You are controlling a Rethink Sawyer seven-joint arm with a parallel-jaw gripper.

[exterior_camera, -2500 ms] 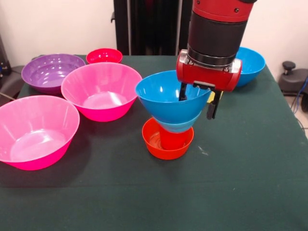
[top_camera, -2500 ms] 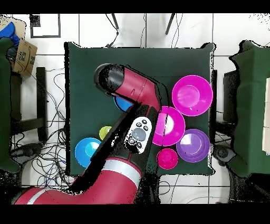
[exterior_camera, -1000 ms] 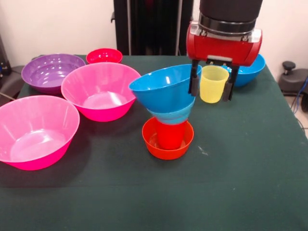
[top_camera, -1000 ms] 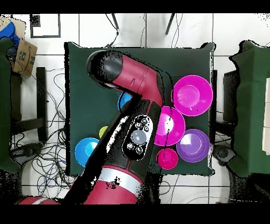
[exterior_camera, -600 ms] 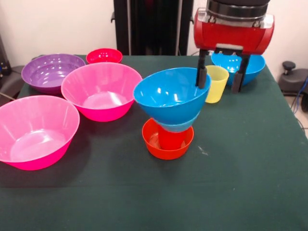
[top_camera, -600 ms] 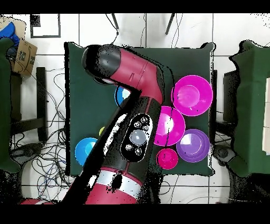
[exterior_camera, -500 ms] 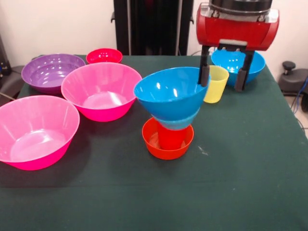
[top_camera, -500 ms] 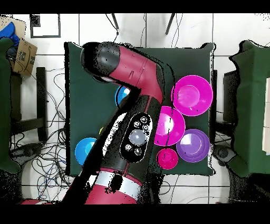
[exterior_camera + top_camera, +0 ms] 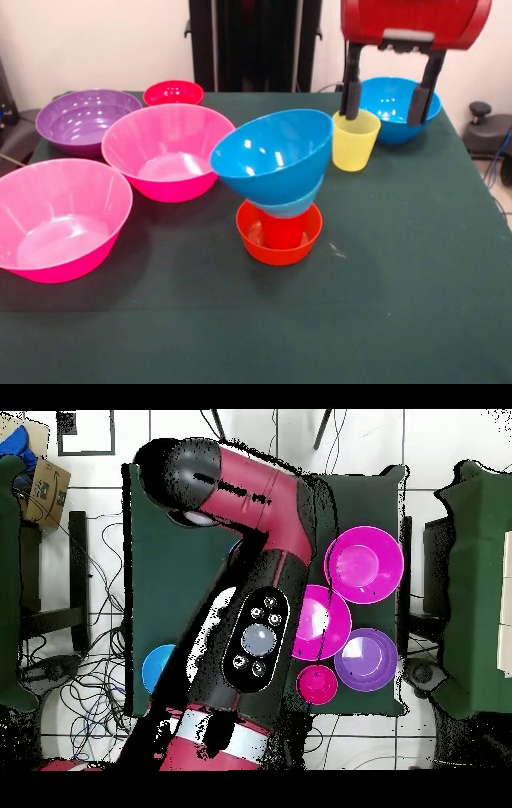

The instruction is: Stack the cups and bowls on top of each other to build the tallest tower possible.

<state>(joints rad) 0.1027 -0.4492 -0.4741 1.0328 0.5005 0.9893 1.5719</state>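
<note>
The pincer point(image 9: 387, 90) hangs wide and empty high in front of the upright yellow cup point(image 9: 354, 140), which stands on the table point(image 9: 400, 280) beside the leaning tower point(image 9: 276, 188).

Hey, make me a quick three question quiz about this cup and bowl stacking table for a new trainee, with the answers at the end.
1. True or false: the gripper holds the yellow cup.
2. Which piece tops the tower? A pink bowl, B large blue bowl, C purple bowl.
3. The tower's base is the small ____ bowl.

Key: 1 false, it is open high in front of the cup; 2 B, tilted; 3 orange.
</note>
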